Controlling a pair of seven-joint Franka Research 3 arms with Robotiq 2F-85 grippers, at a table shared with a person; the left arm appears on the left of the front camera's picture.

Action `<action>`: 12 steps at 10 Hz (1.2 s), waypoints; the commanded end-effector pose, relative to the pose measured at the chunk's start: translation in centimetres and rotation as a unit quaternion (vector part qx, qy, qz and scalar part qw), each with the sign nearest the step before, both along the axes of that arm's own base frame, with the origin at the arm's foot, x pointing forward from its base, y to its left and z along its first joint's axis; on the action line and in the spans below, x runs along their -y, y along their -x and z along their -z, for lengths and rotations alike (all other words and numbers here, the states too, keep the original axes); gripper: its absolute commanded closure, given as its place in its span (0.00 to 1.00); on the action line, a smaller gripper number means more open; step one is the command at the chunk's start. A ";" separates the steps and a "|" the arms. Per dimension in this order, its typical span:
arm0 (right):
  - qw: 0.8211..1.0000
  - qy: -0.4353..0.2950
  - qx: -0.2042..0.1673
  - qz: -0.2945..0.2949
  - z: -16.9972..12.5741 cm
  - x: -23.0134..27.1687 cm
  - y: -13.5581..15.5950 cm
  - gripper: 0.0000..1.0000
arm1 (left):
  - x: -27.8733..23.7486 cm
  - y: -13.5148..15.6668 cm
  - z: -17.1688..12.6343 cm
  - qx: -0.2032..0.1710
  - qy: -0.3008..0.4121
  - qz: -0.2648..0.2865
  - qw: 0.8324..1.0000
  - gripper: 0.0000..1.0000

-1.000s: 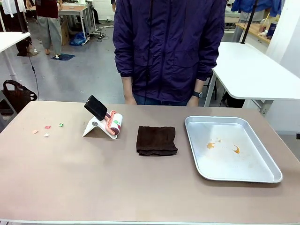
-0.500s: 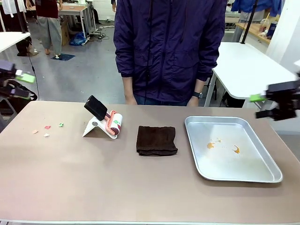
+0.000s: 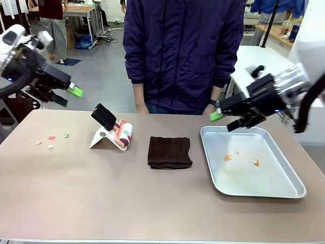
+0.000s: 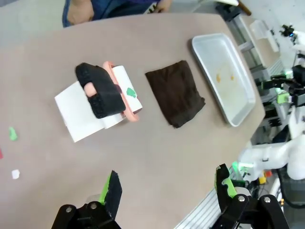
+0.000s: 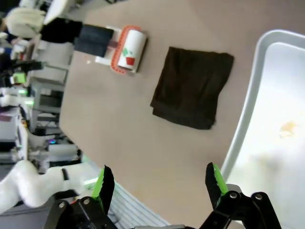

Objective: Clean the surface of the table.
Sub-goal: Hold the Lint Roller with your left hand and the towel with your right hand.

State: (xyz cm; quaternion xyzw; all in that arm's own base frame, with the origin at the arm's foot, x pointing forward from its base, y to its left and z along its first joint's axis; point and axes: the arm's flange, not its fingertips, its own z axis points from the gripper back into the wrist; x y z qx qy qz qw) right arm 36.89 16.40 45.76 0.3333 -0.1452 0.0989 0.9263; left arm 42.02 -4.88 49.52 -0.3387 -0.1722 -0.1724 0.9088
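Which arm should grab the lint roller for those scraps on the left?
Left, probably. The left gripper hangs open by the table's left end, close to the lint roller and paper scraps. The right gripper is by the tray, with the brown cloth in between.

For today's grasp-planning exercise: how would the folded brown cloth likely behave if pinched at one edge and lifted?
The brown cloth looks soft and layered, so it would probably droop and unfold. Lying flat on the table, it seems light; pushed, it likely bunches up.
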 end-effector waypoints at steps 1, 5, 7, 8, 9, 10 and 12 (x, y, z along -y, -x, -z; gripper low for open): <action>0.999 0.033 -0.010 0.031 1.1 -3.5 -2.1 0.00 | 1.3 -1.4 0.8 -0.017 -0.024 0.001 1.000 0.00; 0.999 0.044 -0.006 0.026 2.6 -5.1 -1.5 0.00 | 2.7 -1.5 2.4 -0.014 -0.030 0.008 0.999 0.00; 0.999 0.044 -0.006 0.026 2.6 -5.1 -1.5 0.00 | 2.7 -1.5 2.4 -0.014 -0.030 0.008 0.999 0.00; 0.999 0.044 -0.006 0.026 2.6 -5.1 -1.5 0.00 | 2.6 -1.8 3.0 -0.020 -0.030 0.006 0.999 0.00; 0.998 0.045 -0.013 0.038 3.0 -5.5 -1.8 0.00 | 2.9 -2.2 3.4 -0.024 -0.056 -0.001 0.998 0.00; 0.998 0.048 -0.025 0.015 3.6 -6.8 -3.0 0.00 | 3.0 -3.8 3.8 -0.048 -0.057 0.001 0.997 0.00; 0.994 0.086 -0.061 0.008 5.7 -10.3 -5.8 0.00 | 3.3 -6.9 4.7 -0.077 -0.057 -0.045 0.994 0.00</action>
